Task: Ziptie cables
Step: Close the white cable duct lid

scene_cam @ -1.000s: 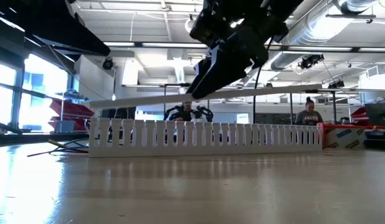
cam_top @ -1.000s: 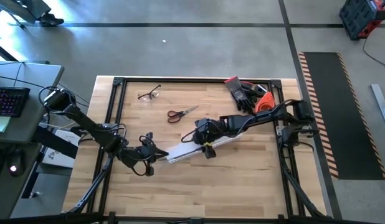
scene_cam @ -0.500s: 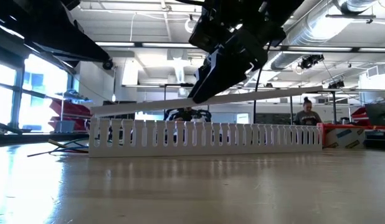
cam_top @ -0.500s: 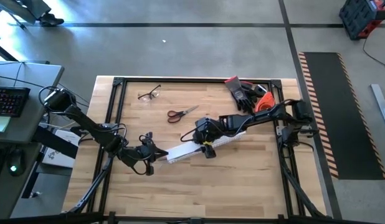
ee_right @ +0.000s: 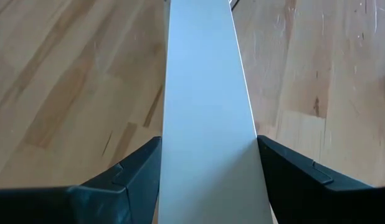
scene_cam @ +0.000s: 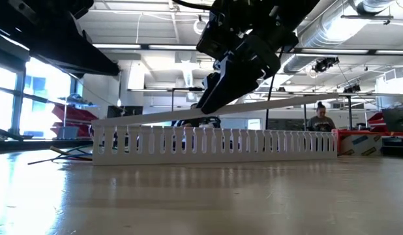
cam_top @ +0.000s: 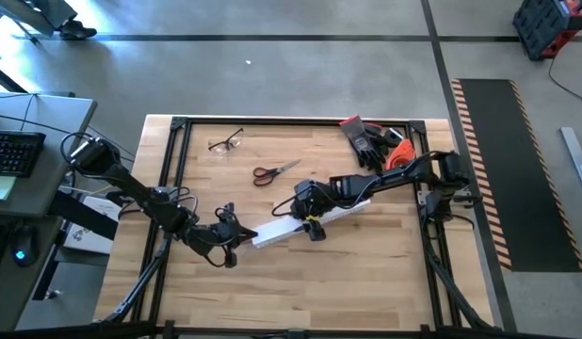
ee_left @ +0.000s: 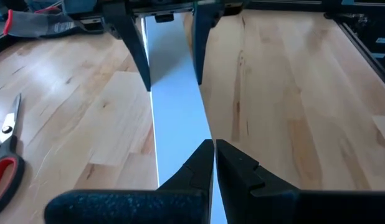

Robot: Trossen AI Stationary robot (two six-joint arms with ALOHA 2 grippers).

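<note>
A flat white cover strip (scene_cam: 286, 102) hangs slanted over the white slotted duct (scene_cam: 214, 142), which stands on the table. The strip's left end (scene_cam: 100, 121) is down at the duct's top and its right end is higher. My right gripper (ee_right: 208, 140) holds the strip near its middle (cam_top: 308, 221). My left gripper (ee_left: 215, 152) is shut, its fingertips just over the strip's left end (cam_top: 256, 240). The cables show by the duct's left end; I cannot make out the ziptie. My right gripper pinches the strip's two long edges (ee_right: 169, 134) between its fingers (ee_right: 139, 165), which lie across the strip. It comes slanting down from the table's right side. The strip is lifted, tilted down toward its left end. My left gripper's shut fingertips stand over the strip's left end (ee_left: 180, 155); I cannot tell whether they touch it.
Red-handled scissors (cam_top: 275, 171) and a pair of glasses (cam_top: 225, 143) lie toward the far side. Dark gloves (cam_top: 371, 139) and an orange thing (cam_top: 396, 155) sit at the far right corner. Bare wood lies along the near edge.
The cover strip has tipped: its left end has sunk to the duct's top while its right end has stayed up. My right gripper keeps its hold on it.
</note>
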